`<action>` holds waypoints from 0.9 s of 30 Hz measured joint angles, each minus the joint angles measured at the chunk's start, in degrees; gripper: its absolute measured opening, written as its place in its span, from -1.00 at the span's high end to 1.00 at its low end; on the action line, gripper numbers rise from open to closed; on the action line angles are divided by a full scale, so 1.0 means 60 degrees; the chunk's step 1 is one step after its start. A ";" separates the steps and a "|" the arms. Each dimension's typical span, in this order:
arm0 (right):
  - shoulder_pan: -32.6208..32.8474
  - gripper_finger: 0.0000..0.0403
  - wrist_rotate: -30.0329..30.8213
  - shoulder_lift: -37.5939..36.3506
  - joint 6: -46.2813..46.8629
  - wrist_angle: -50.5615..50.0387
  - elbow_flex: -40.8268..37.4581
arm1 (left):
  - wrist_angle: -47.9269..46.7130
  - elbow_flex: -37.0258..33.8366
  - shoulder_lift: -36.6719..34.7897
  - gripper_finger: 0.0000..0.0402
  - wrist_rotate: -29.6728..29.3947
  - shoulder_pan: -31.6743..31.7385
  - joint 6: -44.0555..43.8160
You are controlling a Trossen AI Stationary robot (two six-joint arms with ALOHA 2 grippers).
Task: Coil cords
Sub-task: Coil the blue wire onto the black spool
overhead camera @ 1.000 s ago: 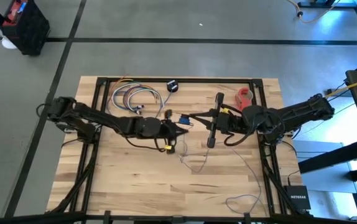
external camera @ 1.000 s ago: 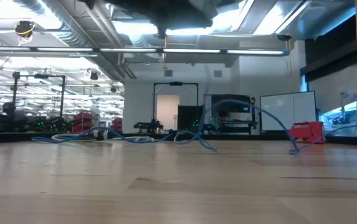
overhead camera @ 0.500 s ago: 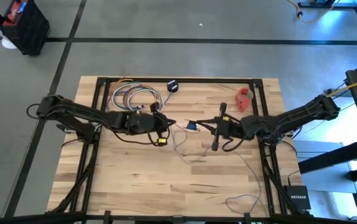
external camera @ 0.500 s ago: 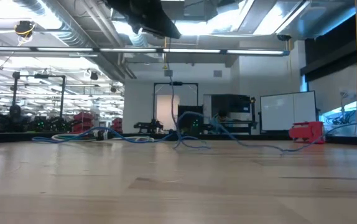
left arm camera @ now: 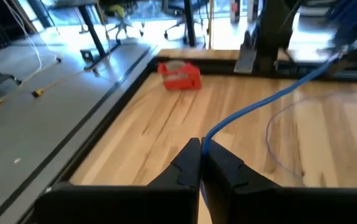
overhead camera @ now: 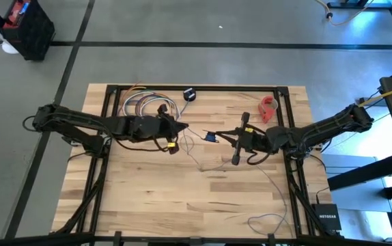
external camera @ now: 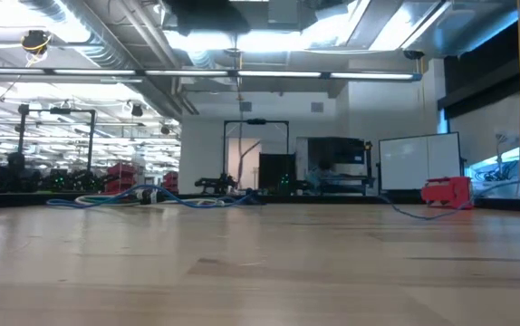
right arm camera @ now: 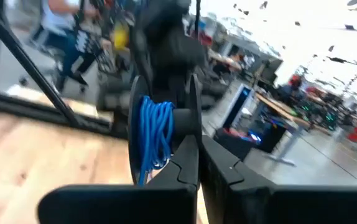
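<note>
With its fingers pinching the blue cord [left arm camera: 272,96] above the centre of the wooden surface [overhead camera: 148,198], the left gripper [overhead camera: 180,128] faces the right gripper [overhead camera: 214,136], whose fingers are pressed together beside a cord-wound spool [right arm camera: 157,134].

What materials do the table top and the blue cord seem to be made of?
Table top: looks like wood, pale planks with visible grain and seams, with a light sheen in the low view. Blue cord: probably a plastic-sheathed cable, smooth and uniformly coloured, bending in soft curves; its core cannot be seen.
</note>
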 joint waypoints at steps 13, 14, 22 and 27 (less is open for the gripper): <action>0.0000 0.97 -0.0800 0.0007 0.0379 -0.0411 0.0015 | -0.0077 -0.0011 -0.0660 0.97 -0.0617 0.0391 0.0008; 0.0000 0.97 -0.0578 0.0007 0.0376 -0.0500 0.0015 | -0.0047 -0.0011 -0.0737 0.97 -0.0552 0.0310 -0.0020; -0.0020 0.97 0.1684 0.0178 0.0108 -0.1051 0.0011 | 0.0913 -0.0007 -0.0733 0.97 0.0872 -0.0707 -0.0053; -0.0466 0.97 0.1433 0.0762 0.0123 -0.0968 0.0011 | 0.2170 -0.0007 -0.0340 0.98 0.0850 -0.0874 0.0221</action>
